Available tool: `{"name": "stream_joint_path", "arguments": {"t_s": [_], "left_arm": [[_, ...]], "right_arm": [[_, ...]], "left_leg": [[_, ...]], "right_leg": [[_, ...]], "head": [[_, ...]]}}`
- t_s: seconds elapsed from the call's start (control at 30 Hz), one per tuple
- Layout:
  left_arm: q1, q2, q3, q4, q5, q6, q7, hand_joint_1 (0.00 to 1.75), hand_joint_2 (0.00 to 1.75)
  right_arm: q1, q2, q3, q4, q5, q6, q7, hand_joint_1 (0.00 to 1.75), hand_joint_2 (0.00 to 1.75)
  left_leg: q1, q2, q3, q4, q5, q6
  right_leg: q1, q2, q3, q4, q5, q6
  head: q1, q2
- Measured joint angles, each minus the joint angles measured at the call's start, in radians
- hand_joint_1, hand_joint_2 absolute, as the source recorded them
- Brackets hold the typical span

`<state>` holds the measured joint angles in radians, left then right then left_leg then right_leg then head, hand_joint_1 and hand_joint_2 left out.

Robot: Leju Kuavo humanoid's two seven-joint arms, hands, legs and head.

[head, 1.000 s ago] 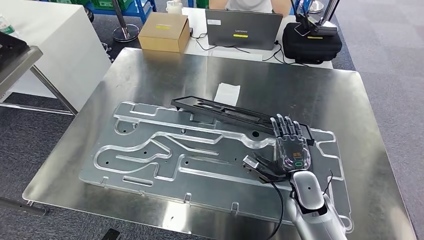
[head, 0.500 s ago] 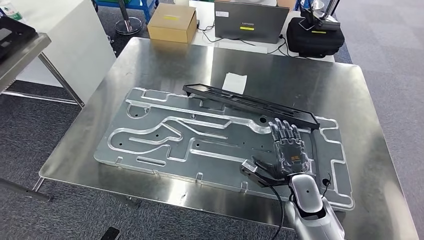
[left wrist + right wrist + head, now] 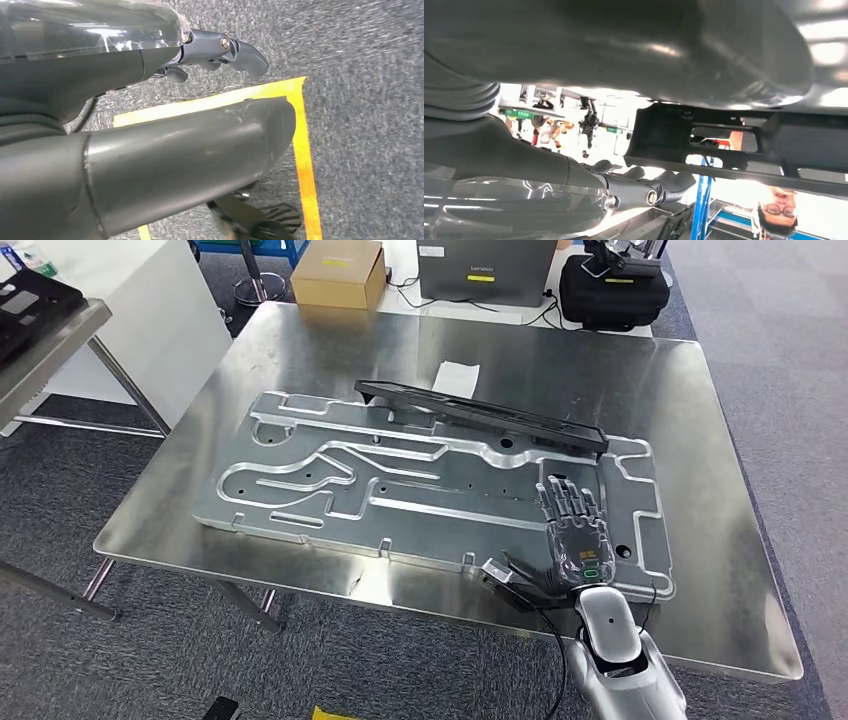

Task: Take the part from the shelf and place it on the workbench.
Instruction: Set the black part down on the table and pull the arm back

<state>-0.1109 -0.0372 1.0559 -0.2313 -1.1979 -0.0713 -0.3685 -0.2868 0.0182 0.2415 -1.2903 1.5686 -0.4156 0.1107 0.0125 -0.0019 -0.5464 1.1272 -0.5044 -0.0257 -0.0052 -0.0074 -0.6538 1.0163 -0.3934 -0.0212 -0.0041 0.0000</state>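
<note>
Steel workbench (image 3: 300, 360) bears the black part (image 3: 480, 416), right hand (image 3: 575, 530) flat, fingers spread, holding nothing.

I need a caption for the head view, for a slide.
Right hand open above the fixture plate; black part lies on it.

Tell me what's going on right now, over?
Right hand open, flat above the metal fixture plate. Left hand hanging over the floor, holding nothing. Black part lying along the plate's far edge on the workbench. Nothing blocking.
</note>
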Motion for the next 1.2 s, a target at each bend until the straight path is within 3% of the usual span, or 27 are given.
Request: {"name": "stream_joint_path", "arguments": {"t_s": [0.07, 0.1, 0.17, 0.2, 0.23, 0.3, 0.33, 0.37, 0.4, 0.47, 0.53, 0.57, 0.6, 0.67, 0.7, 0.73, 0.8, 0.83, 0.87, 0.93, 0.97, 1.0, 1.07, 1.13, 1.2], "left_arm": [[-0.003, 0.0, 0.0, 0.0, 0.0, 0.0, 0.0, 0.0, 0.0], [-0.003, 0.0, 0.0, 0.0, -0.001, -0.001, 0.0, 0.0, 0.0], [-0.001, -0.001, 0.0, 0.0, -0.001, -0.002, 0.001, 0.0, 0.0], [-0.001, -0.001, 0.0, 0.001, -0.002, -0.002, 0.002, 0.0, 0.0], [-0.001, -0.001, 0.001, 0.001, -0.002, -0.002, 0.002, 0.0, 0.0], [-0.001, -0.002, 0.001, 0.001, -0.002, -0.002, 0.002, 0.0, 0.0], [-0.001, -0.002, 0.001, 0.001, -0.002, -0.002, 0.003, 0.0, 0.0], [0.0, -0.002, 0.001, 0.001, -0.002, -0.002, 0.003, 0.0, 0.0], [0.0, -0.002, 0.001, 0.001, -0.003, -0.003, 0.003, 0.0, 0.0], [0.0, -0.002, 0.001, 0.001, -0.003, -0.003, 0.003, 0.0, 0.0], [0.0, -0.002, 0.001, 0.001, -0.003, -0.003, 0.003, 0.0, 0.0], [0.0, -0.002, 0.001, 0.001, -0.003, -0.003, 0.002, 0.0, 0.0], [0.0, -0.002, 0.001, 0.001, -0.003, -0.003, 0.002, 0.0, 0.0], [0.001, -0.002, 0.003, 0.001, -0.003, -0.003, 0.002, 0.0, 0.0], [0.003, -0.002, 0.004, 0.001, -0.003, -0.003, 0.002, 0.0, 0.0], [0.004, -0.002, 0.005, 0.001, -0.003, -0.003, 0.002, 0.0, 0.0], [0.005, -0.002, 0.008, 0.001, -0.003, -0.003, 0.003, 0.0, 0.0], [0.005, -0.001, 0.008, 0.001, -0.003, -0.003, 0.003, 0.0, 0.0], [0.005, -0.001, 0.009, 0.001, -0.003, -0.003, 0.003, 0.0, 0.0], [0.005, -0.001, 0.011, 0.001, -0.003, -0.003, 0.003, 0.0, 0.0], [0.004, -0.001, 0.012, 0.001, -0.003, -0.003, 0.003, 0.0, 0.0], [0.003, -0.001, 0.014, 0.001, -0.003, -0.003, 0.003, 0.0, 0.0], [0.0, 0.0, 0.015, 0.001, -0.003, -0.003, 0.002, 0.0, 0.0], [0.001, 0.0, 0.017, 0.001, -0.001, -0.003, 0.001, 0.0, 0.0], [0.003, 0.0, 0.018, 0.001, 0.0, -0.003, 0.001, 0.0, 0.0]], "right_arm": [[-0.002, 0.0, 0.0, 0.0, 0.0, 0.0, 0.001, 0.0, 0.0], [-0.002, 0.0, 0.0, 0.0, 0.0, 0.0, 0.001, 0.0, 0.0], [-0.003, -0.001, 0.002, 0.001, 0.0, 0.0, 0.006, 0.0, 0.0], [-0.002, -0.002, 0.003, 0.002, 0.0, 0.0, 0.011, 0.0, 0.0], [-0.002, -0.004, 0.004, 0.002, 0.0, 0.0, 0.016, 0.0, 0.0], [-0.001, -0.006, 0.007, 0.003, 0.0, 0.0, 0.022, 0.0, 0.0], [-0.001, -0.007, 0.008, 0.004, 0.0, 0.0, 0.023, 0.0, 0.0], [0.0, -0.007, 0.009, 0.006, 0.0, 0.0, 0.023, 0.0, 0.0], [0.0, -0.008, 0.01, 0.007, 0.0, 0.0, 0.024, 0.0, 0.0], [0.0, -0.008, 0.015, 0.006, 0.0, -0.001, 0.027, 0.0, 0.0], [-0.001, -0.009, 0.023, 0.0, 0.0, -0.001, 0.034, 0.0, 0.0], [-0.002, -0.009, 0.027, -0.004, 0.0, -0.001, 0.038, 0.0, 0.0], [-0.002, -0.01, 0.03, -0.007, 0.0, -0.001, 0.04, 0.0, 0.0], [0.0, -0.01, 0.035, -0.008, 0.0, -0.001, 0.042, 0.0, 0.0], [0.0, -0.01, 0.038, -0.008, 0.0, 0.0, 0.043, 0.0, 0.0], [0.001, -0.01, 0.041, -0.008, 0.0, 0.0, 0.043, 0.0, 0.0], [0.001, -0.011, 0.047, -0.008, 0.0, 0.001, 0.044, 0.0, 0.0], [0.002, -0.011, 0.05, -0.008, 0.0, 0.002, 0.044, 0.0, 0.0], [0.003, -0.011, 0.052, -0.008, 0.0, 0.002, 0.044, 0.0, 0.0], [0.006, -0.012, 0.055, -0.008, 0.0, 0.002, 0.051, 0.0, 0.0], [0.008, -0.013, 0.058, -0.009, 0.0, 0.001, 0.058, 0.0, 0.0], [0.009, -0.015, 0.061, -0.01, 0.0, 0.0, 0.067, 0.0, 0.0], [0.011, -0.02, 0.069, -0.017, 0.0, -0.006, 0.082, 0.0, 0.0], [0.016, -0.024, 0.075, -0.026, 0.0, -0.013, 0.09, 0.0, 0.0], [0.026, -0.029, 0.077, -0.033, 0.0, -0.018, 0.094, 0.0, 0.0]], "left_leg": [[-0.004, -0.002, 0.065, -0.103, -0.02, 0.012], [-0.007, -0.003, 0.072, -0.123, -0.025, 0.019], [-0.005, 0.0, 0.055, -0.125, -0.007, 0.034], [-0.003, 0.003, 0.045, -0.127, 0.006, 0.043], [-0.001, 0.005, 0.032, -0.129, 0.02, 0.051], [-0.001, 0.008, 0.001, -0.129, 0.047, 0.059], [-0.002, 0.008, -0.017, -0.128, 0.06, 0.058], [-0.002, 0.008, -0.034, -0.126, 0.072, 0.058], [-0.002, 0.008, -0.051, -0.124, 0.084, 0.056], [-0.002, 0.008, -0.082, -0.119, 0.105, 0.051], [-0.005, 0.008, -0.101, -0.113, 0.123, 0.042], [-0.005, 0.008, -0.105, -0.113, 0.132, 0.036], [-0.005, 0.009, -0.107, -0.115, 0.142, 0.03], [-0.004, 0.008, -0.111, -0.119, 0.154, 0.017], [-0.003, 0.007, -0.118, -0.109, 0.138, 0.012], [-0.003, 0.006, -0.13, -0.082, 0.103, 0.008], [0.0, 0.005, -0.161, 0.029, -0.005, 0.002], [0.0, 0.005, -0.173, 0.094, -0.044, -0.001], [0.0, 0.005, -0.175, 0.147, -0.056, -0.004], [0.0, 0.005, -0.14, 0.164, -0.014, -0.005], [0.0, 0.005, -0.098, 0.124, 0.012, -0.004], [0.0, 0.005, -0.043, 0.057, 0.016, -0.001], [-0.005, 0.003, 0.047, -0.074, -0.01, 0.011], [-0.01, 0.002, 0.067, -0.121, -0.025, 0.026], [-0.007, 0.006, 0.053, -0.123, -0.004, 0.042]], "right_leg": [[0.002, -0.001, -0.013, 0.007, 0.017, 0.011], [0.002, -0.001, -0.015, 0.006, 0.026, 0.017], [0.002, 0.002, -0.021, 0.005, 0.033, 0.029], [0.001, 0.004, -0.03, 0.018, 0.012, 0.035], [0.0, 0.006, -0.044, 0.051, -0.029, 0.041], [-0.002, 0.007, -0.075, 0.168, -0.136, 0.05], [-0.003, 0.007, -0.085, 0.23, -0.168, 0.053], [-0.003, 0.007, -0.085, 0.274, -0.174, 0.055], [-0.003, 0.007, -0.069, 0.287, -0.157, 0.055], [-0.003, 0.007, 0.012, 0.215, -0.108, 0.048], [0.002, 0.007, 0.127, 0.068, -0.116, 0.035], [0.006, 0.007, 0.165, 0.012, -0.131, 0.029], [0.009, 0.007, 0.183, -0.02, -0.141, 0.023], [0.008, 0.005, 0.176, -0.033, -0.128, 0.011], [0.006, 0.003, 0.167, -0.035, -0.116, 0.003], [0.003, 0.001, 0.156, -0.038, -0.103, -0.005], [0.003, -0.001, 0.126, -0.037, -0.078, -0.014], [0.004, -0.001, 0.109, -0.035, -0.065, -0.015], [0.004, -0.001, 0.09, -0.032, -0.052, -0.014], [0.004, -0.001, 0.051, -0.022, -0.03, -0.011], [0.004, -0.001, 0.032, -0.015, -0.021, -0.007], [0.005, -0.001, 0.017, -0.007, -0.013, -0.004], [0.007, -0.002, -0.003, 0.006, 0.003, 0.007], [0.007, -0.003, -0.008, 0.005, 0.02, 0.018], [0.005, 0.0, -0.016, 0.008, 0.017, 0.03]], "head": [[0.0, 0.0], [0.0, 0.0], [0.0, 0.0], [0.002, 0.0], [0.005, 0.0], [0.01, 0.0], [0.01, 0.0], [0.01, 0.0], [0.01, 0.0], [0.01, 0.0], [0.009, 0.0], [0.009, 0.0], [0.009, 0.0], [0.009, 0.0], [0.009, 0.0], [0.007, 0.0], [0.003, 0.0], [0.001, 0.0], [0.002, 0.0], [0.001, 0.0], [0.001, 0.0], [0.001, 0.0], [0.002, 0.0], [0.001, 0.0], [0.0, 0.0]]}}
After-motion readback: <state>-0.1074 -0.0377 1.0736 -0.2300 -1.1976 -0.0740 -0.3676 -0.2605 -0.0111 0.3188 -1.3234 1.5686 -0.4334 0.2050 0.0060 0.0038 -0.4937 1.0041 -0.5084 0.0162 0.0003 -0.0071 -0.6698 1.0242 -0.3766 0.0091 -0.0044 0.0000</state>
